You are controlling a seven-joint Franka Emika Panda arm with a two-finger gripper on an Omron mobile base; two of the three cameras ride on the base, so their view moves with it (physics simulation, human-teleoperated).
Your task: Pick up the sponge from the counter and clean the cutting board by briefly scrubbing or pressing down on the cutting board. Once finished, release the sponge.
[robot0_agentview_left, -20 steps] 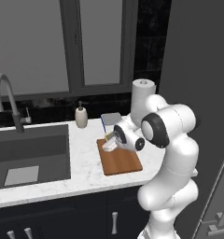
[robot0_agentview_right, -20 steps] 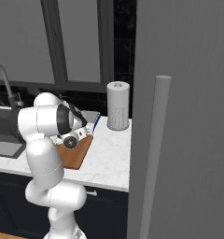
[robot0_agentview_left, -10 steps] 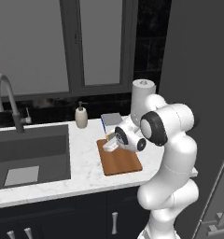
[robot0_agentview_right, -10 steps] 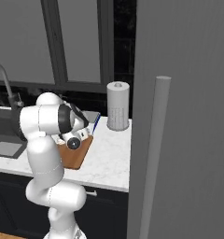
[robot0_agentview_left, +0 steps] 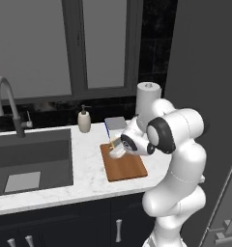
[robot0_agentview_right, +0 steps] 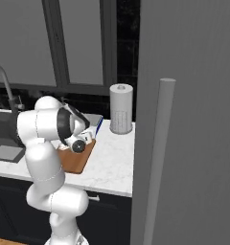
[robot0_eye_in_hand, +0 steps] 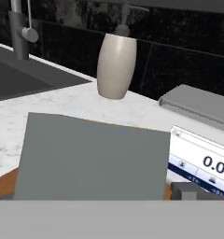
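Observation:
The grey-blue sponge [robot0_eye_in_hand: 93, 158] is held tilted over the brown wooden cutting board [robot0_agentview_left: 129, 170], at the board's far left end. My gripper [robot0_agentview_left: 116, 150] reaches down to it from the right and is shut on the sponge [robot0_agentview_left: 115, 151]. In the hand view the sponge's grey top spans the foreground, and one dark fingertip [robot0_eye_in_hand: 185, 190] sits at its right edge. Slivers of the cutting board [robot0_eye_in_hand: 3, 183] show beside the sponge. In the right base view my wrist covers the gripper above the cutting board [robot0_agentview_right: 77, 163]. The board rests on the white marble counter [robot0_agentview_left: 89, 179].
A soap dispenser [robot0_agentview_left: 84, 120] stands behind the board. A grey-topped blue-and-white box [robot0_eye_in_hand: 203, 164] with a "0.00" readout sits just right of it. A paper towel roll [robot0_agentview_right: 120, 109] stands at the back. The sink [robot0_agentview_left: 31, 159] and faucet [robot0_agentview_left: 7, 103] lie left. A dark tall panel [robot0_agentview_right: 184, 119] bounds the right.
The hand with the sponge has shifted only slightly over the far end of the board. The arm's pose is nearly the same.

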